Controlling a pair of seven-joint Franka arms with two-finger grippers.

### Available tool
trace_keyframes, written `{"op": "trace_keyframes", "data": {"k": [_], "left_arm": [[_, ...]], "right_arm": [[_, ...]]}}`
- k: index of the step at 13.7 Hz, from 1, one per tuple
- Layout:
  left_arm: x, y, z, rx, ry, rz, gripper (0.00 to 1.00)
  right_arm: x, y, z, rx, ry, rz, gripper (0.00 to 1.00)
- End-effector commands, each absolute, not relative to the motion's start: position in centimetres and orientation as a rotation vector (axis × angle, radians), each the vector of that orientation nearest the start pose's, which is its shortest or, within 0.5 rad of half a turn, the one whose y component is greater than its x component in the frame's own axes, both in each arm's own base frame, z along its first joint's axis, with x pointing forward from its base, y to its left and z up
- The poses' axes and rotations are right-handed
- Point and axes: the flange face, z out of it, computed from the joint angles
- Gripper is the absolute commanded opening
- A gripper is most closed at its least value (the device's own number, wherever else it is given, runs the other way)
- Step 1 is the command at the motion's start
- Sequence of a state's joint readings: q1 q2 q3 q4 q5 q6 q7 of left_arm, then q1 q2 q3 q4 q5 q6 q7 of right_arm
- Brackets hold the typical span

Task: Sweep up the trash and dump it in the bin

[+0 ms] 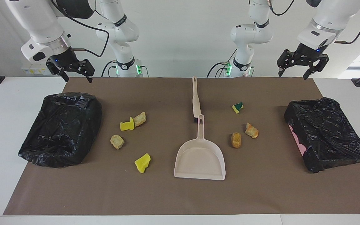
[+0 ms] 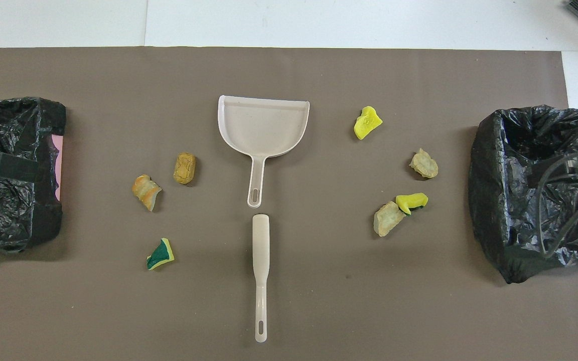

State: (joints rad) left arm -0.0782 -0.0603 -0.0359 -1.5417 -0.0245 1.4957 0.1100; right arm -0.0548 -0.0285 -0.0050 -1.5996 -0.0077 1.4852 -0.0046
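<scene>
Both claws, left claw (image 1: 299, 67) and right claw (image 1: 72, 72), hang spread above the mat (image 1: 173, 193) edge.

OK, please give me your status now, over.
Left pincer, right pincer: open, raised, empty. Trash unswept; dustpan, brush untouched. Nothing blocking.

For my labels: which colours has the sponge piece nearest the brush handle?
Green and yellow, clearest in the overhead view.

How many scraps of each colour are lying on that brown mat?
Bright yellow chunks: 2
Tan chunks: 2
Orange-brown chunks: 2
Yellow chunk with green: 1
Total: 7
</scene>
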Motion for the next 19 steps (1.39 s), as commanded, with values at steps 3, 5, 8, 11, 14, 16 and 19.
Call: {"op": "trace_keyframes", "data": {"k": [3, 5, 8, 11, 14, 16, 19], "left_arm": [[48.8, -11.3, 64.2, -3.125, 0.328, 0.028, 1.0], [46.8, -14.7, 62.3, -3.107, 0.343, 0.054, 1.0], [43.5, -20.8, 58.7, -3.128, 0.323, 0.121, 1.0], [39.5, -25.8, 54.9, -3.172, 0.34, 0.137, 1.0], [36.3, -29.7, 50.5, -3.139, 0.327, 0.14, 1.0], [34.3, -31.8, 46.8, -3.132, 0.31, 0.1, 1.0], [31.6, -34.5, 40.5, -3.104, 0.39, 0.116, 1.0]], "right_arm": [[52.7, -3.1, 61.7, -3.122, 0.047, 0.174, 1.0], [54.3, -2.1, 60.6, -3.117, 0.021, 0.2, 1.0], [59.2, 3.3, 57.8, -3.124, -0.005, 0.224, 1.0], [61.0, 9.0, 56.2, -3.129, -0.063, 0.171, 1.0], [62.6, 14.2, 52.4, -3.132, -0.015, 0.151, 1.0], [63.0, 18.5, 50.6, -3.13, 0.057, 0.102, 1.0], [63.2, 23.2, 48.4, -3.117, 0.136, 0.049, 1.0]]}}
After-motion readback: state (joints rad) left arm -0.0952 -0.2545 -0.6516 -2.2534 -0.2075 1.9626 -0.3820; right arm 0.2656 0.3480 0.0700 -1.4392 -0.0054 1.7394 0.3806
